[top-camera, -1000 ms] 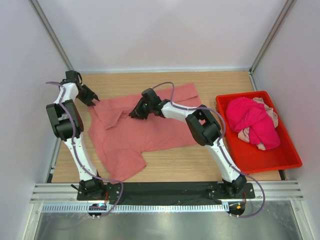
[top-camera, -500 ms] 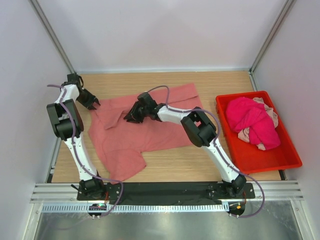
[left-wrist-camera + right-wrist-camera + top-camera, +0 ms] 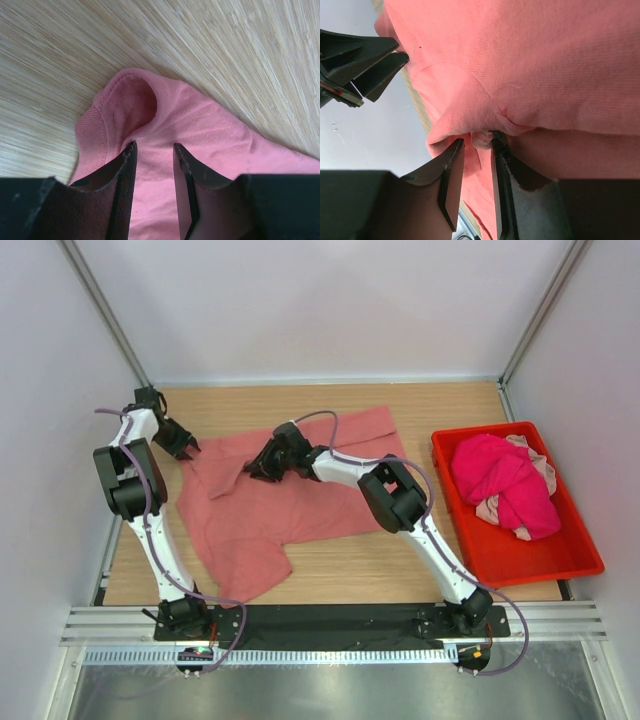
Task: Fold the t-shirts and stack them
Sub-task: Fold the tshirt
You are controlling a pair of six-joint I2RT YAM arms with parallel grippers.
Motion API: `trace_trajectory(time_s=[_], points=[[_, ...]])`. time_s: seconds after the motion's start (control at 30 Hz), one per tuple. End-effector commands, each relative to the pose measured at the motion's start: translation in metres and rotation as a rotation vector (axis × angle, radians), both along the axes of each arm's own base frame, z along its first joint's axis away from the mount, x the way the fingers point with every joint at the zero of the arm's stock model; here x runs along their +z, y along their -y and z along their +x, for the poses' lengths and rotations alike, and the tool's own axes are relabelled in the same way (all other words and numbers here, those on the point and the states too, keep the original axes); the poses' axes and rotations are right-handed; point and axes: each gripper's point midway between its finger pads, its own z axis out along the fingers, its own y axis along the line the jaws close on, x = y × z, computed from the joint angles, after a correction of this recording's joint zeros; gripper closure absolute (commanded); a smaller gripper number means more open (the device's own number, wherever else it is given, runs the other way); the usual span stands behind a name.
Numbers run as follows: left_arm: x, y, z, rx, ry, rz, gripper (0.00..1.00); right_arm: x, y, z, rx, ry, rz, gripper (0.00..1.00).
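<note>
A large salmon t-shirt (image 3: 290, 500) lies spread and rumpled on the wooden table. My left gripper (image 3: 185, 445) is at the shirt's upper left corner. In the left wrist view its jaws (image 3: 155, 147) stand partly open over a sleeve end (image 3: 200, 120). My right gripper (image 3: 252, 472) is low over a fold near the shirt's upper middle. In the right wrist view it (image 3: 477, 142) is partly open with a small bunch of the shirt (image 3: 545, 60) between the tips. The left gripper (image 3: 404, 51) shows there too. Magenta (image 3: 505, 485) and pale pink (image 3: 488, 508) shirts lie bunched in the bin.
A red plastic bin (image 3: 545, 570) stands at the table's right side. White walls and metal posts close the left, back and right. The arm bases sit on a black strip at the near edge.
My right gripper has slid left along the shirt to the fold near the collar. The left gripper has hardly moved.
</note>
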Motion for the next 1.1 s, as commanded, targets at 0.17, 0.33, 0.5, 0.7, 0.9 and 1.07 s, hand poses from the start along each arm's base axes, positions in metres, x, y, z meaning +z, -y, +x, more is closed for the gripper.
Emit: trace_trajectory(time_s=[0.17,0.33,0.5,0.7,0.9,1.07], points=[[0.000,-0.006,-0.002,-0.009,-0.012,0.011,0.63,0.009,0.004,0.011,-0.044,0.017,-0.030,0.81],[-0.001,-0.007,-0.002,-0.025,-0.017,0.019,0.63,0.019,0.016,0.014,-0.025,0.029,-0.098,0.99],[-0.002,-0.009,-0.003,-0.042,-0.024,0.036,0.64,0.044,0.036,0.011,0.038,0.067,-0.146,0.99],[-0.005,-0.010,-0.004,-0.056,-0.032,0.036,0.63,0.045,0.045,-0.008,0.110,0.012,-0.164,0.99],[-0.006,-0.012,-0.006,-0.078,-0.043,0.054,0.64,0.053,0.047,-0.024,0.168,-0.031,-0.142,0.99],[-0.007,-0.012,-0.008,-0.086,-0.048,0.055,0.63,0.063,0.048,-0.033,0.213,-0.065,-0.097,0.99]])
